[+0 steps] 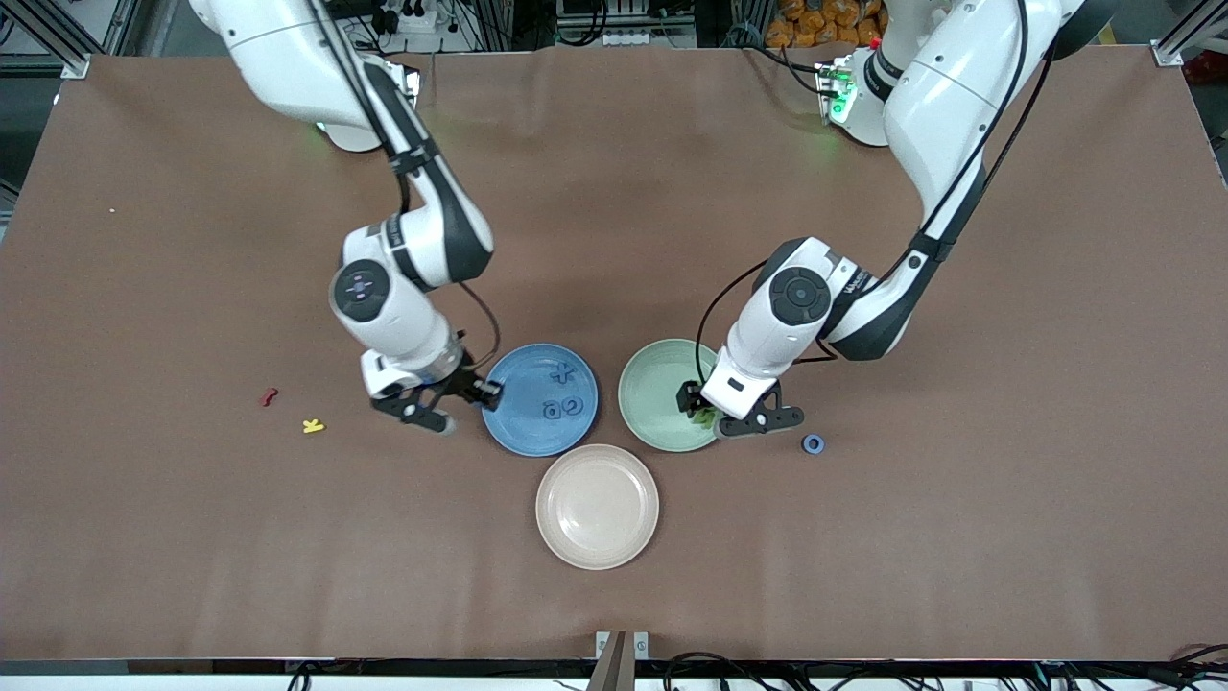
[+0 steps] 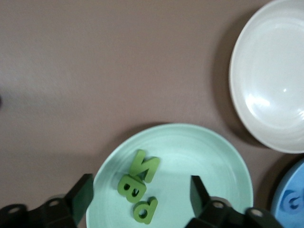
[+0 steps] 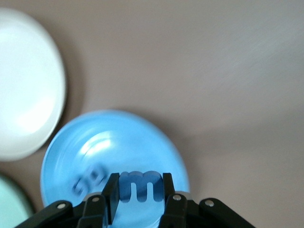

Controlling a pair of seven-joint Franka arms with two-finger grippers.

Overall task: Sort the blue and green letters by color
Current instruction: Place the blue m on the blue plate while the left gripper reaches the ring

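Observation:
My right gripper [image 3: 139, 187] is shut on a blue letter "m" [image 3: 138, 184] and hangs over the rim of the blue plate [image 1: 523, 432] toward the right arm's end [image 1: 454, 403]. Three blue letters [image 1: 564, 393] lie in that plate. My left gripper [image 2: 141, 192] stands open over the green plate [image 2: 204, 156], with nothing between its fingers [image 2: 83, 192]. Under it lie three green letters: N [image 2: 145, 165], B [image 2: 131, 187] and P [image 2: 145, 210]. A blue ring-shaped letter [image 1: 814, 443] lies on the table beside the green plate [image 1: 652, 384], toward the left arm's end.
A beige plate [image 1: 597, 506] with nothing in it sits nearer the front camera than the two coloured plates. A small red letter [image 1: 270, 396] and a yellow letter [image 1: 313, 426] lie on the brown table toward the right arm's end.

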